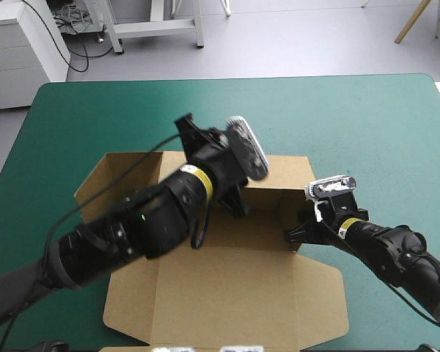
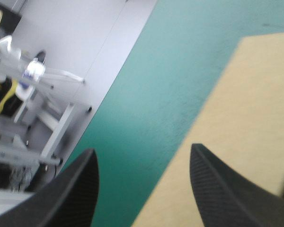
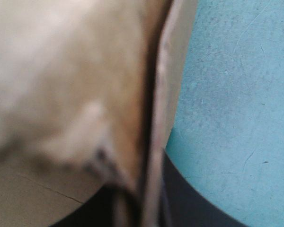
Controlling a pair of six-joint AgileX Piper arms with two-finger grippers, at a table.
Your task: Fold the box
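While the box (image 1: 227, 286) sits mid-table on the teal-green cover (image 1: 367, 132) with only its far-right walls raised (near flaps lie flat), the right gripper (image 3: 149, 189) pinches the right-hand wall and the left gripper (image 2: 142, 156) hovers spread, so most folding seems left.

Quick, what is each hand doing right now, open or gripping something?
Left hand: open, holding nothing.
Right hand: closed on a wall of the box.

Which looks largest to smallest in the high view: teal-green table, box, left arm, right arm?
1. teal-green table
2. box, partly covered by both arms
3. left arm, though it sits nearer the camera, which inflates it
4. right arm
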